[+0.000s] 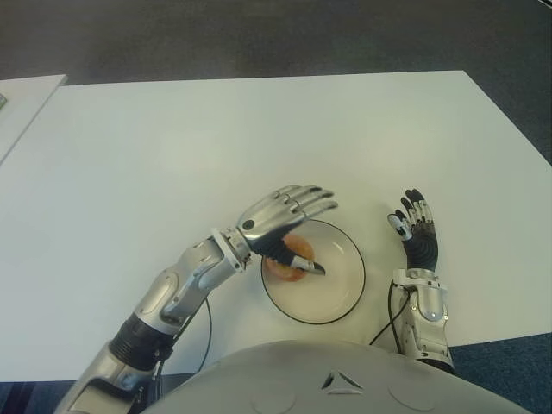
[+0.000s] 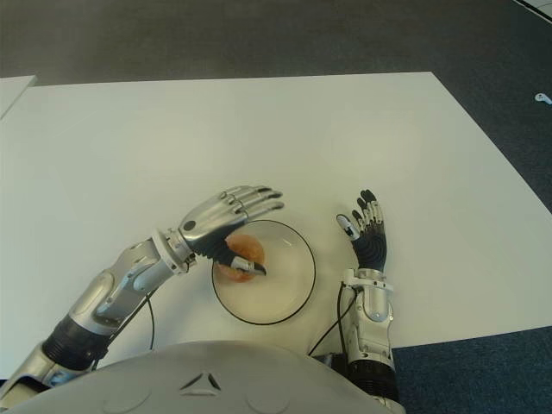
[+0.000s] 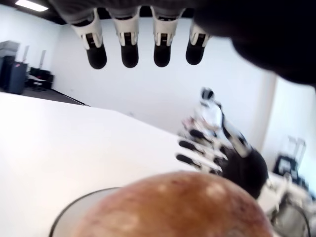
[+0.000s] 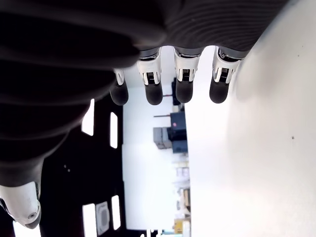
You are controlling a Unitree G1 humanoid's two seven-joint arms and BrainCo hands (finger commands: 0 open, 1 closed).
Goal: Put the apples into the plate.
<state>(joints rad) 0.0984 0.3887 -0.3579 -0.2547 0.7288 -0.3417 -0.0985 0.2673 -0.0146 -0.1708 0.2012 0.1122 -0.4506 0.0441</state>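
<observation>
1 apple [image 1: 285, 266] seated in plate [image 1: 341, 297] on white table [image 1: 172, 147], left hand [image 1: 280, 220] positioned over it, fingers extended, nothing gripped, right hand [image 1: 418, 233] beside plate's right, fingers spread, nothing held

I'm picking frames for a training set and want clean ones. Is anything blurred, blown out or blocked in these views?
Left wrist view: the apple fills the foreground, soft and out of focus, and the right hand behind is blurred. Right wrist view: the hand's own dark palm blocks half the frame and the table is blown out white. Eye views: evenly lit, with the left hand hiding part of the plate.
</observation>
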